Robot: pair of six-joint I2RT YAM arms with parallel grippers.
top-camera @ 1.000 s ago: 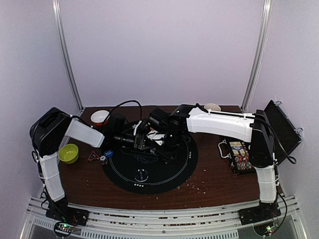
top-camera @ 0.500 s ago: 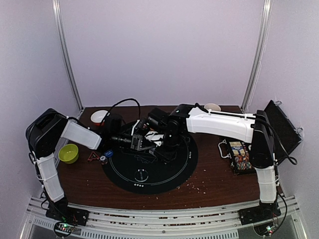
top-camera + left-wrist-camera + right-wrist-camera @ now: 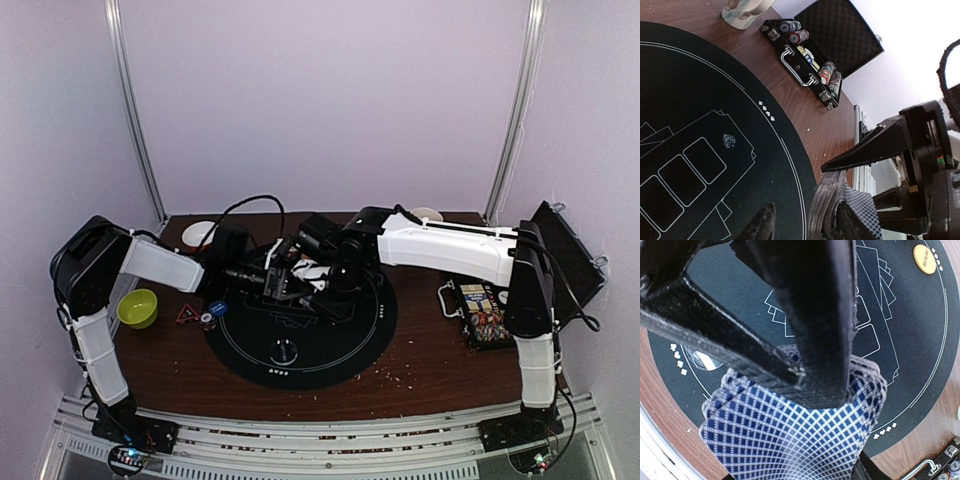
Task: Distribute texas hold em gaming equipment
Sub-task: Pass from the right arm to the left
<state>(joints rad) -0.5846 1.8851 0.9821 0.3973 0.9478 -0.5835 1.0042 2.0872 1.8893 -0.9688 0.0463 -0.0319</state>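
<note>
— Now, status at the pincers: who has the cards?

— Nearest my left camera, the deck [image 3: 826, 207] shows edge-on and slightly fanned. It sits in the right pincer [image 3: 817, 385], one finger above it and one below. I log that as a firm hold. My left pincer [image 3: 804, 220] stands part-way apart with nothing clamped. The deck's edge sits in the gap, closer to one finger; contact not resolvable.

— Which way does the deck lie for the next pull?

— Straight ahead of the left fingers. The two arms meet nose to nose above the far half of the black mat [image 3: 300, 350]. The left arm is the free one and right at the deck, so I judge it should pinch one card and draw it back toward its own side. Long axis of the cards: cannot tell from these views.

— Further out?

— An orange disc [image 3: 925, 259] lies on the mat, apart from both pincers. Beyond the mat, on the bench [image 3: 430, 375], the open case [image 3: 840, 30] holds striped chips [image 3: 829, 75], not yet dealt out by my reading.
</note>
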